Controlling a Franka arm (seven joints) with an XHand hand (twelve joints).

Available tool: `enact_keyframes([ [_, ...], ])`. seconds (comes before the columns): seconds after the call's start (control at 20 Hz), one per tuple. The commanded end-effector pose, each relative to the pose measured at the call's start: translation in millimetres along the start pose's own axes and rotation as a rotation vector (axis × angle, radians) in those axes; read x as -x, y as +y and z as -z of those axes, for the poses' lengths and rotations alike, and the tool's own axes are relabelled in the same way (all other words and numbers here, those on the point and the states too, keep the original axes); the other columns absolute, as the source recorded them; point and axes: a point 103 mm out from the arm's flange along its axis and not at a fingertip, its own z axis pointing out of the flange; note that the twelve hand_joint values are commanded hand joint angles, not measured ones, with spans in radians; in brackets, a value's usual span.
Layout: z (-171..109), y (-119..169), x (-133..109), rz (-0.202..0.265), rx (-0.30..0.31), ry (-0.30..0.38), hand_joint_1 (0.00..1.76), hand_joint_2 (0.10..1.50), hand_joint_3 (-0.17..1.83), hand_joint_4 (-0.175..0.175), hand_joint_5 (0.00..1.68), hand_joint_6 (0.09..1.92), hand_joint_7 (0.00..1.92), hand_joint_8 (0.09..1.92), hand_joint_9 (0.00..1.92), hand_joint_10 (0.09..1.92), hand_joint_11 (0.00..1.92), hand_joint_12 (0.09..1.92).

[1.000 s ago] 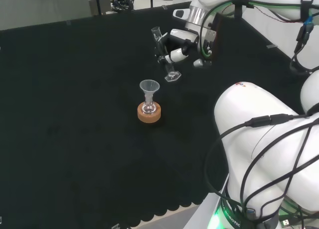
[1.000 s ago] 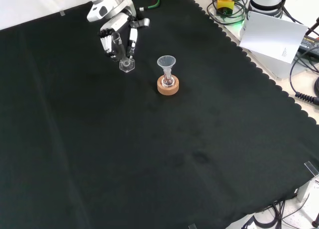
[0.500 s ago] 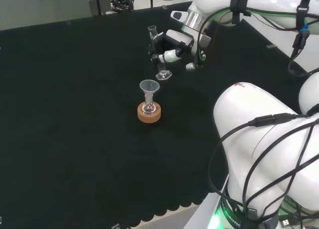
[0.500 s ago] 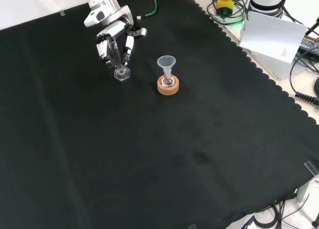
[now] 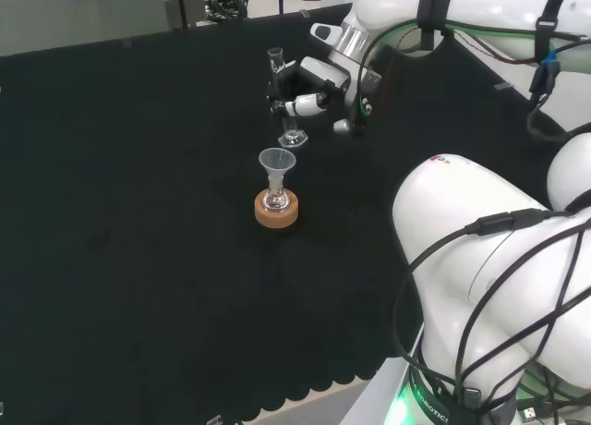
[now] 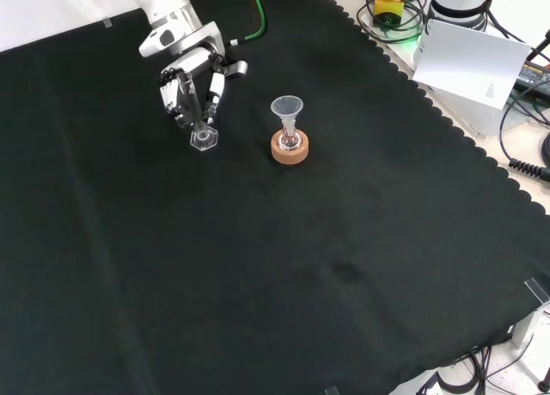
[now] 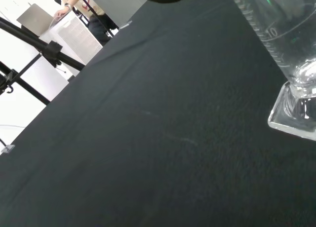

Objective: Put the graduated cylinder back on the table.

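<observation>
A clear glass graduated cylinder point(image 5: 281, 97) with a hexagonal foot point(image 6: 204, 139) stands upright in the hand point(image 5: 314, 88), whose fingers are curled round its tube. In the front view the hand point(image 6: 191, 77) comes in from the top and the foot is at or just above the black cloth; I cannot tell if it touches. Up close, the wrist view shows the cylinder point(image 7: 289, 54) with its printed scale and its foot over the cloth.
A clear funnel point(image 5: 276, 163) sits in a small flask on a cork ring point(image 5: 276, 212), just nearer than the cylinder in the head view; in the front view the cork ring point(image 6: 290, 148) lies right of it. The arm's white links point(image 5: 489, 259) stand at the right.
The hand has carried the cylinder left and farther off in the head view, left and lower in the front view. Its foot has come down closer to the cloth.
</observation>
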Motion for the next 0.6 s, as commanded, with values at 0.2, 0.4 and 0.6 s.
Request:
enact_keyframes([
  [0.2, -5.7, 17.0, 25.5, -0.039, 0.079, 0.015, 1.39, 1.07, 0.0, -0.175, 1.01, 0.93, 0.93, 1.06, 1.17, 0.74, 1.18, 0.81],
  [0.4, -5.7, 16.5, 36.3, -0.056, 0.101, 0.016, 1.39, 1.07, 0.0, -0.175, 1.0, 0.94, 0.92, 1.07, 1.16, 0.76, 1.17, 0.82],
  [0.6, -6.8, 13.4, 45.2, -0.071, 0.114, 0.021, 1.39, 1.08, 0.0, -0.175, 0.99, 0.96, 0.91, 1.09, 1.15, 0.77, 1.16, 0.82],
])
